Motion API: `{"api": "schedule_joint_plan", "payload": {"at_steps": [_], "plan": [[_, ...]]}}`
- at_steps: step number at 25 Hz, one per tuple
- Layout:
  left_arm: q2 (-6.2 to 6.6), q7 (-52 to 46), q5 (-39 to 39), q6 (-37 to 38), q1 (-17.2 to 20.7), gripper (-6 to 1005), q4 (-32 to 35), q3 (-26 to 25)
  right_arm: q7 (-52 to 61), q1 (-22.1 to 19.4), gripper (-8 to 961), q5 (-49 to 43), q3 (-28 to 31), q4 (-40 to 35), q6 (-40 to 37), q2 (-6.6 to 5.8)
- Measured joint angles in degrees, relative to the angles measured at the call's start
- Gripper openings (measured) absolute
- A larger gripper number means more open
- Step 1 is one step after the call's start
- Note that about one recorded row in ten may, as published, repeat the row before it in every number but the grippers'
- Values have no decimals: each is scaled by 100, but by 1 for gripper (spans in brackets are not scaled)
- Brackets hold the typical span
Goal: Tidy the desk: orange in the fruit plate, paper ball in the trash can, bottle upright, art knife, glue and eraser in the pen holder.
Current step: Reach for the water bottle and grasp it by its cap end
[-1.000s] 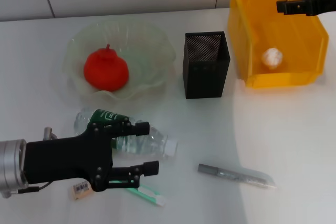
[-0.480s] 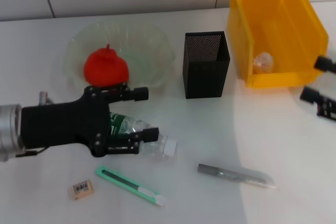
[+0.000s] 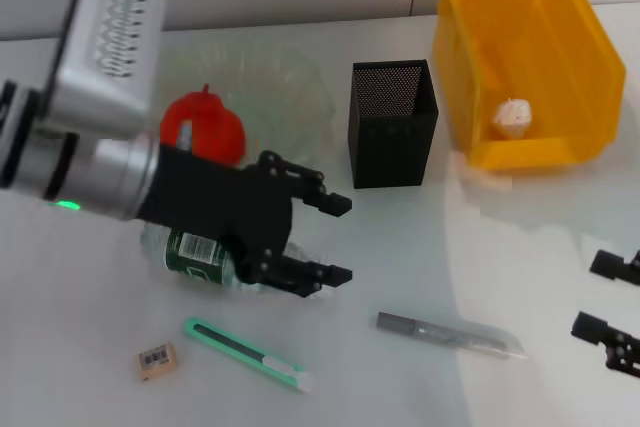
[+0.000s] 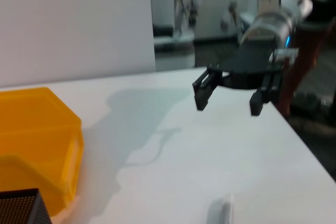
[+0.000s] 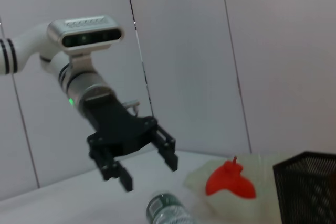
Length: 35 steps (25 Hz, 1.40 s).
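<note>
Two jobs look done; now my left claw (image 3: pixel 335 239) hangs spread wide over the small clear green-labelled plastic bottle (image 3: pixel 205 255) lying on the white table (image 3: pixel 400 387). Next: descend, grip, upright it. Right claw (image 3: pixel 612 297) open, idle.

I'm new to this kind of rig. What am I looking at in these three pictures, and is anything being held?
This is a two-armed robot. One picture looks down from its head. The other two come from wrist cameras, each showing the opposite arm. The left tool, open, hovers over the lying bottle. The right tool, also open, hangs at the near right. Nothing is held. The orange sits in the plate, and the paper ball is in the yellow bin. The mesh holder stands between them. A knife, a grey stick and an eraser lie in front.
</note>
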Motion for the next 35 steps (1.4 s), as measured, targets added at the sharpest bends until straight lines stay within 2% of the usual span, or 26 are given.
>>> {"api": "schedule_joint_plan", "payload": {"at_steps": [4,5,6,7,11,13,14,19,27,35], "plan": [[-17,-593,457,-580,-80,706,768,910,-10,-133,728,-366,78,29,-33,-28],[-25,-802,625,-693,-147,691,904,1115,-11,-154,728,-465,133,32,-35,-27],[-35,-1221,977,-898,-333,677,1039,1526,-14,-176,728,-545,196,32,-38,-22],[-35,-1221,977,-898,-333,690,1039,1526,-17,-197,727,-601,267,24,-50,-9],[-41,-1512,1421,-1128,-596,740,1090,2180,-28,-273,727,-660,388,39,-148,27],[-41,-1512,1421,-1128,-596,757,1090,2180,-28,-286,727,-662,400,42,-153,33],[-42,-1616,1835,-1215,-806,766,1093,2625,-28,-295,727,-665,412,44,-158,37],[-42,-1754,2165,-1329,-1004,789,1019,3047,-30,-285,727,-671,432,48,-193,44],[-42,-1872,2375,-1836,-1031,782,790,3605,-32,-251,726,-677,431,53,-206,97],[-41,-1877,2455,-2165,-1069,763,494,3802,1,-234,725,-682,438,53,-208,103]]}}
